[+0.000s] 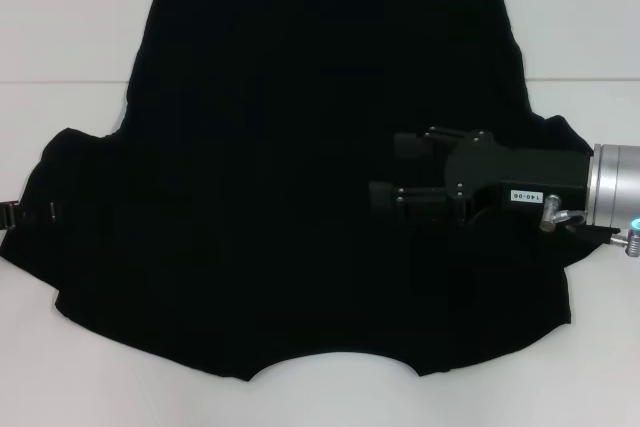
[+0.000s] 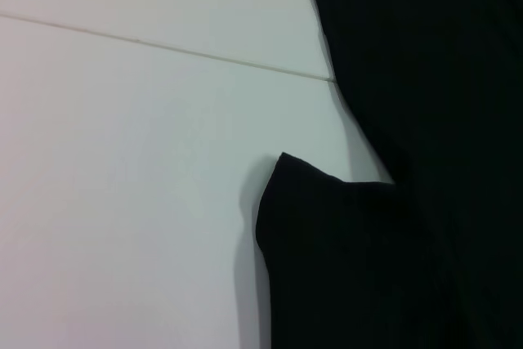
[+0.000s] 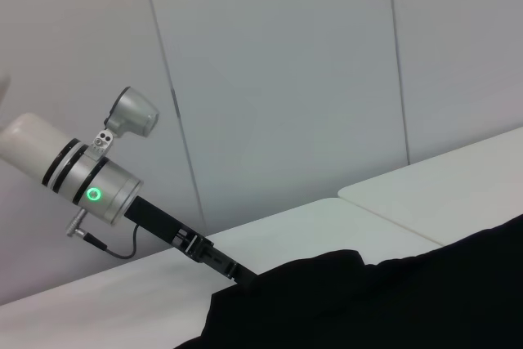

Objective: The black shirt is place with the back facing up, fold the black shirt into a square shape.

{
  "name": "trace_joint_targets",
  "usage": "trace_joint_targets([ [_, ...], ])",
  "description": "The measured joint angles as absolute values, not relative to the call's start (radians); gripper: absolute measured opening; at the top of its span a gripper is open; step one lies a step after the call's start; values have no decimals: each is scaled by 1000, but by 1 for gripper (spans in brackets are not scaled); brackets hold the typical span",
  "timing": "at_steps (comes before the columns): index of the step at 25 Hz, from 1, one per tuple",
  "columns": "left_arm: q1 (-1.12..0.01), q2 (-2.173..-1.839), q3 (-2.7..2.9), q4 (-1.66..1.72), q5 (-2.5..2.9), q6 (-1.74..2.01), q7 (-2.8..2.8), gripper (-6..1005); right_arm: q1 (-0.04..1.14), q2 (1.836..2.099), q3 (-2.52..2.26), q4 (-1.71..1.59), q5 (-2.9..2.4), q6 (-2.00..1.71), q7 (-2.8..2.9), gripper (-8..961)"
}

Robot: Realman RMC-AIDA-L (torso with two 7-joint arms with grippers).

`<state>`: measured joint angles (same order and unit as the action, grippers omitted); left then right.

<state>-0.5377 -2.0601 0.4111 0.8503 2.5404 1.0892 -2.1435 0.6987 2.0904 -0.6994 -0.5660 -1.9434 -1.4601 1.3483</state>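
Observation:
The black shirt (image 1: pixel 300 147) lies spread flat on the white table, its curved neckline toward me and its hem at the far side. My right gripper (image 1: pixel 392 169) hovers over the shirt's right half, pointing left, open with nothing between its fingers. Only a sliver of my left gripper (image 1: pixel 12 215) shows, at the tip of the left sleeve by the frame's edge. In the right wrist view the left gripper (image 3: pixel 234 272) disappears into the sleeve cloth (image 3: pixel 286 300). The left wrist view shows a sleeve (image 2: pixel 343 259) lying on the table.
The white table (image 1: pixel 70 27) surrounds the shirt, with a seam line (image 2: pixel 163 48) running across it on both sides. Pale wall panels (image 3: pixel 286 79) stand behind the table.

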Motion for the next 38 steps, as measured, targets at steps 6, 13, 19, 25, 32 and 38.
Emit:
trace_joint_targets([
  [6, -537, -2060, 411, 836, 2540, 1067, -2140, 934, 699, 2091, -699, -566, -1943, -1460, 1348, 897],
  [13, -537, -2060, 411, 830, 2540, 1065, -2133, 927, 699, 2091, -699, -566, -1942, -1460, 1348, 897],
  [19, -537, -2060, 412, 830, 2556, 1064, -2132, 919, 698, 2091, -699, -566, -1942, -1460, 1348, 896],
  [25, -537, -2061, 424, 828, 2564, 1079, -2132, 911, 698, 2089, -699, -566, -1943, -1460, 1348, 897],
  [32, -544, -2062, 424, 830, 2564, 1110, -2120, 901, 699, 2089, -699, -566, -1943, -1459, 1350, 896],
  [38, -548, -2062, 423, 829, 2564, 1113, -2120, 893, 699, 2089, -699, -566, -1944, -1459, 1349, 896],
])
